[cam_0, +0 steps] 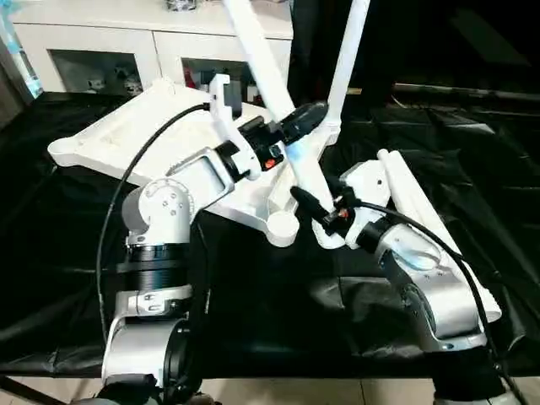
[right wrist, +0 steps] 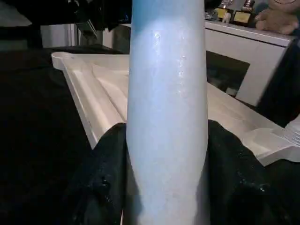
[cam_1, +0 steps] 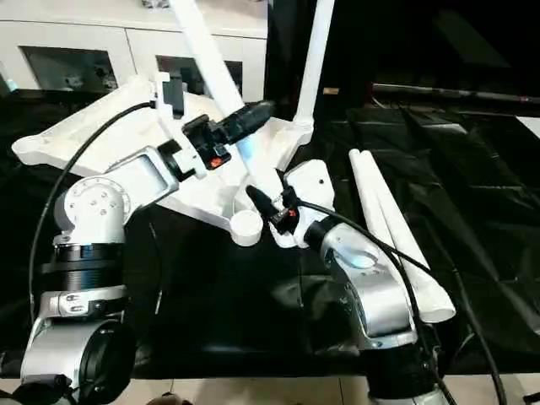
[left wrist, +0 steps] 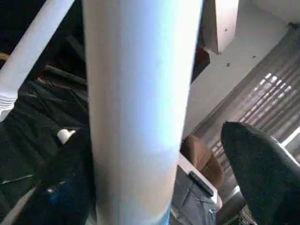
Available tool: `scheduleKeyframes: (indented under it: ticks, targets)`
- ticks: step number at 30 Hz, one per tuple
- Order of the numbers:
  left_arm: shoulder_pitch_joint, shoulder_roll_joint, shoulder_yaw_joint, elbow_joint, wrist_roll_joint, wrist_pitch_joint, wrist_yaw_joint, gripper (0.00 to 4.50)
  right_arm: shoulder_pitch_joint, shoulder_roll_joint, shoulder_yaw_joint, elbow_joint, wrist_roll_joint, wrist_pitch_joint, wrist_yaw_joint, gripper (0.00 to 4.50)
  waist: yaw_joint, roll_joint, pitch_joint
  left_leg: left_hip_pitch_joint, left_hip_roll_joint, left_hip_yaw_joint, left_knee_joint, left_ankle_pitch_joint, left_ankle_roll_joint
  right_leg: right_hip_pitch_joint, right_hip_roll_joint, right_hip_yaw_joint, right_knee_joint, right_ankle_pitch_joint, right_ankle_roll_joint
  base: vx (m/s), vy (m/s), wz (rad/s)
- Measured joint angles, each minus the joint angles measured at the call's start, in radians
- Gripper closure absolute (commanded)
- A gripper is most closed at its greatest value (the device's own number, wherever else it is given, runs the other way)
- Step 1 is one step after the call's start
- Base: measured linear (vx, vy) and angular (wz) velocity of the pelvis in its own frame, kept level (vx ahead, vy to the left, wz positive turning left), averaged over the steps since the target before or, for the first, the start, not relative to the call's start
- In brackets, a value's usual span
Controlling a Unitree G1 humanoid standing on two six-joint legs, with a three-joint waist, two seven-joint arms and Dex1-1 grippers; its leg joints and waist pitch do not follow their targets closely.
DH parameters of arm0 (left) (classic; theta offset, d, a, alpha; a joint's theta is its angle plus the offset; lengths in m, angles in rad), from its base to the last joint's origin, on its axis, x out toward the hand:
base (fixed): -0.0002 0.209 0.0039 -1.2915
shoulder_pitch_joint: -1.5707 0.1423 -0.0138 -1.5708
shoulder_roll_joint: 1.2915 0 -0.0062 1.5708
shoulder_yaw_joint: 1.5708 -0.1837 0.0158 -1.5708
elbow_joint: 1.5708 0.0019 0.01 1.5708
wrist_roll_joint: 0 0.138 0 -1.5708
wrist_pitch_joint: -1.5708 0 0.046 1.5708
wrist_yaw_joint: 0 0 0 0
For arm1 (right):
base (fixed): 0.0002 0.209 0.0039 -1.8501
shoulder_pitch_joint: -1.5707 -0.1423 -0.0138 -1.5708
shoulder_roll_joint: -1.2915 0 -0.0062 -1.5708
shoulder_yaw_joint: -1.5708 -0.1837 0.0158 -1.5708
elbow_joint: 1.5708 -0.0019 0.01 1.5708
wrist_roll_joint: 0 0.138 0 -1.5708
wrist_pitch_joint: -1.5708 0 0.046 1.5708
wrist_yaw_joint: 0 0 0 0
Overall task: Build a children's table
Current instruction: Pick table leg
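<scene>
White plastic made up the children's tabletop [cam_0: 160,139], which lay upside down on the black-draped table [cam_0: 67,253], its ribbed underside up and its left end towards the white glass-door cabinet [cam_0: 110,51] at the far side. One tapered leg [cam_0: 346,67] stood seated in the far right corner socket, leaning slightly right. A second leg [cam_0: 261,59] slanted up and to the left from just right of the tabletop's near right corner socket [cam_0: 281,228]; its foot was not in that socket. The right gripper [cam_0: 314,207] was clamped on this leg low down, its black fingers [right wrist: 101,183] pressed against both sides of the tube in the right wrist view. The left gripper [cam_0: 302,125] sat higher on the same leg, its fingers [left wrist: 262,173] spread wide on either side of the tube, one standing clearly off the surface, so it was released rather than gripping. Two more legs [cam_1: 396,228] lay side by side, touching, on the black cloth to the right of the tabletop, running from far to near beside the right forearm.
</scene>
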Motion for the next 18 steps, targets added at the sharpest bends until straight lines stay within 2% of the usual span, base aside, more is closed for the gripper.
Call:
scheduleKeyframes:
  ticks: [1, 13, 15, 18]
  targets:
    - [0.001, 0.002, -0.005, 0.0, 0.006, -0.007, 0.002, 0.65, -0.006, 0.0, 0.001, 0.007, -0.002, 0.0, 0.0, 2.61, -0.001, 0.0, 0.0, 0.0, 0.0, 0.0, 0.0, 0.0, 0.0, 0.0, 0.0, 0.0, 0.0, 0.0, 0.0, 0.0, 0.0, 0.0]
    - [0.021, 0.002, -0.036, 0.0, 0.035, -0.041, 0.019, 1.55, -0.022, -0.011, 0.022, 0.041, -0.017, 0.002, -0.003, 2.62, 0.0, -0.001, 0.001, 0.0, 0.0, 0.0, 0.0, 0.0, 0.0, 0.0, 0.0, 0.0, 0.0, 0.0, 0.0, 0.0, 0.0, 0.0]
    - [0.021, 0.001, -0.037, -0.001, 0.035, -0.041, 0.019, 1.86, -0.024, -0.011, 0.022, 0.045, -0.016, 0.003, -0.005, 2.62, 0.0, -0.001, 0.001, 0.0, 0.0, 0.0, 0.0, 0.0, 0.0, 0.0, 0.0, 0.0, 0.0, 0.0, 0.0, 0.0, 0.0, 0.0]
    - [0.023, -0.005, -0.037, -0.001, 0.035, -0.044, 0.023, 1.98, -0.026, -0.011, 0.022, 0.053, -0.016, 0.004, -0.007, 2.62, -0.001, -0.001, 0.001, 0.0, 0.0, 0.0, 0.0, 0.0, 0.0, 0.0, 0.0, 0.0, 0.0, 0.0, 0.0, 0.0, 0.0, 0.0]
